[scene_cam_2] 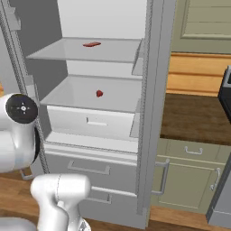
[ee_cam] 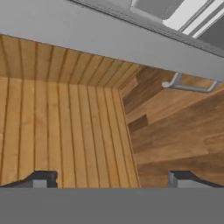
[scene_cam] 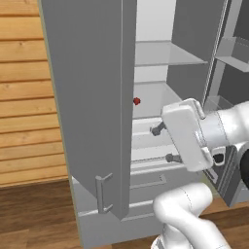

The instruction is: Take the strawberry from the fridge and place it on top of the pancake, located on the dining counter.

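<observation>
1. We are seeing our tool (ee_cam: 109,178) nearest, jaws spread wide and gripping nothing, pointing at the wooden floor (ee_cam: 175,135) and plank wall (ee_cam: 57,122).
2. The strawberry (scene_cam: 136,101) is sitting well apart from the tool, on the middle shelf (scene_cam_2: 90,97) inside the fridge (scene_cam_2: 151,113).
3. A dull red piece (scene_cam_2: 91,44) is lying on the shelf above.
4. The open left door (scene_cam: 92,107) is standing beside our arm.

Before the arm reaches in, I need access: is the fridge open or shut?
Open. The fridge shows its white inside and shelves, with the strawberry lying on the lower shelf; its door stands swung outward.
</observation>
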